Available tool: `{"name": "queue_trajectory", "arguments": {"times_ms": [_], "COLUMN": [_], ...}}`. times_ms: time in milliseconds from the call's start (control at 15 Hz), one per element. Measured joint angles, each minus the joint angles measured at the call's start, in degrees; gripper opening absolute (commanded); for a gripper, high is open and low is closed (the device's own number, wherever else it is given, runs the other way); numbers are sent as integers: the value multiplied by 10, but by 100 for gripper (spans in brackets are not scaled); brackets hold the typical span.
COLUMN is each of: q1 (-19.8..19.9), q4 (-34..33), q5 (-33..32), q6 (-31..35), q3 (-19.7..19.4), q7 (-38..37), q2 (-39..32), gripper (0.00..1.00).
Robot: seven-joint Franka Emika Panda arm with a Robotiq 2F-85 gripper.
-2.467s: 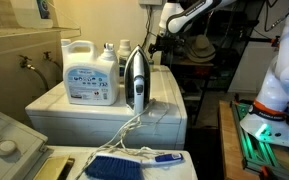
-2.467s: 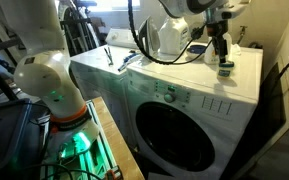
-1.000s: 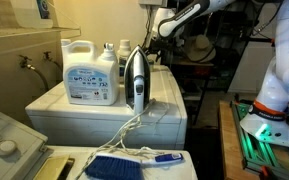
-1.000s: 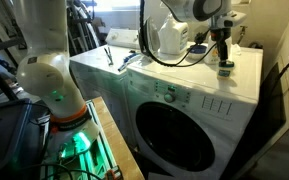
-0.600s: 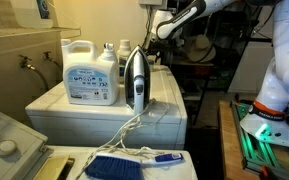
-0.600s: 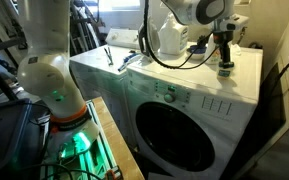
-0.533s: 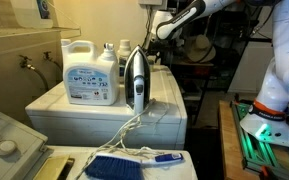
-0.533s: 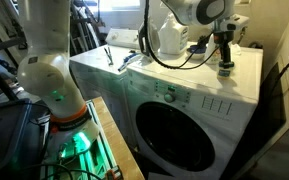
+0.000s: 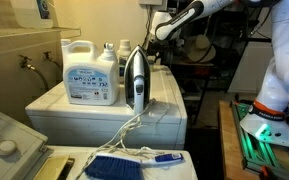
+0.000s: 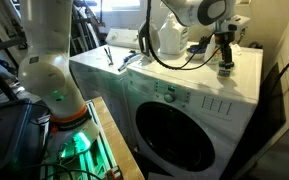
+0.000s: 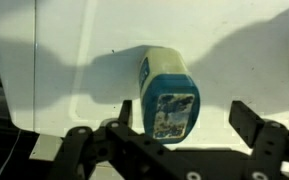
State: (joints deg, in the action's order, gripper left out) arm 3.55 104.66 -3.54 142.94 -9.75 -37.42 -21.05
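A small teal bottle with a printed label (image 11: 167, 95) stands on the white washing machine top (image 11: 74, 50), near its back corner in an exterior view (image 10: 225, 68). My gripper (image 11: 184, 118) hangs just above it, open, with one finger on each side of the bottle and not touching it. In both exterior views the gripper (image 10: 224, 48) (image 9: 156, 37) points down over the washer's far end. The bottle is hidden behind the iron in an exterior view.
A large white detergent jug (image 9: 90, 72) and an upright iron (image 9: 135, 80) with a trailing cord stand on the washer top. A blue brush (image 9: 124, 163) lies on a lower surface. The washer's round door (image 10: 179, 130) faces front. The robot base (image 10: 63, 141) stands beside it.
The gripper has come down a little toward the bottle since the earliest frames. Over the last second it has moved sideways and down. The bottle has stayed in place.
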Motion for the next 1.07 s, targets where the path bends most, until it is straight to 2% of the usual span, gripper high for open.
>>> {"name": "queue_trajectory", "arguments": {"times_ms": [67, 133, 467, 600, 867, 933, 1000, 1067], "q1": [-1, -2, -5, -8, -11, -11, -12, -12], "q4": [-1, -1, -3, -4, -5, -5, -5, -5], "q5": [0, 0, -2, -4, -5, -5, -5, -5], "q6": [0, 0, 0, 0, -1, -1, -1, -1], "q3": [-1, -1, -6, -11, -15, -15, -15, -15], "q7": [0, 0, 0, 0, 0, 0, 0, 0], "q2": [0, 0, 0, -1, -2, -2, -2, -2], "gripper": [86, 84, 37, 30, 29, 44, 76, 77]}}
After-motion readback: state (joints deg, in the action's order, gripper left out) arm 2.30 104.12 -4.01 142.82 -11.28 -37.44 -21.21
